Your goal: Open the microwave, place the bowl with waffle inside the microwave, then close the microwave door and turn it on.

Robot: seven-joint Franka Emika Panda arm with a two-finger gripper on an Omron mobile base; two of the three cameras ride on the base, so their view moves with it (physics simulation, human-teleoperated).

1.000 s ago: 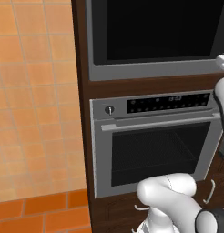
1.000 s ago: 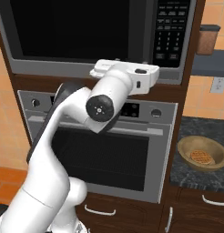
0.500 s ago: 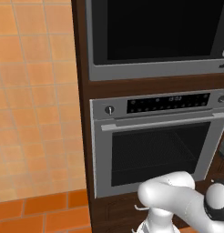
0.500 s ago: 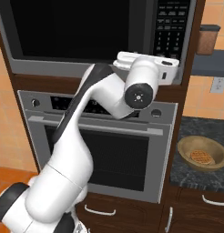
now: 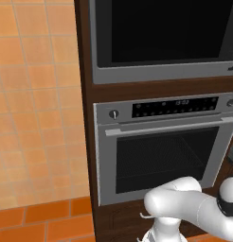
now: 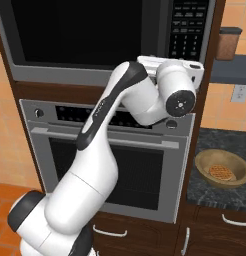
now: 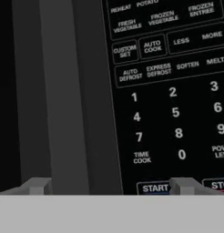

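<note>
Item: my gripper (image 7: 109, 185), jaws wide, empty, before the microwave (image 6: 95, 40) door handle (image 7: 59, 91). Risk: right fingertip (image 7: 184, 185) at 5 o'clock bumps START (image 7: 155, 188).

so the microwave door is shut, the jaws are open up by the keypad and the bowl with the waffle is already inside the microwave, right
Not quite. The bowl with the waffle is not inside: the right base view shows it on the dark counter right of the oven. The rest holds: the microwave door is shut, and the hand view shows open jaws at the keypad.
</note>
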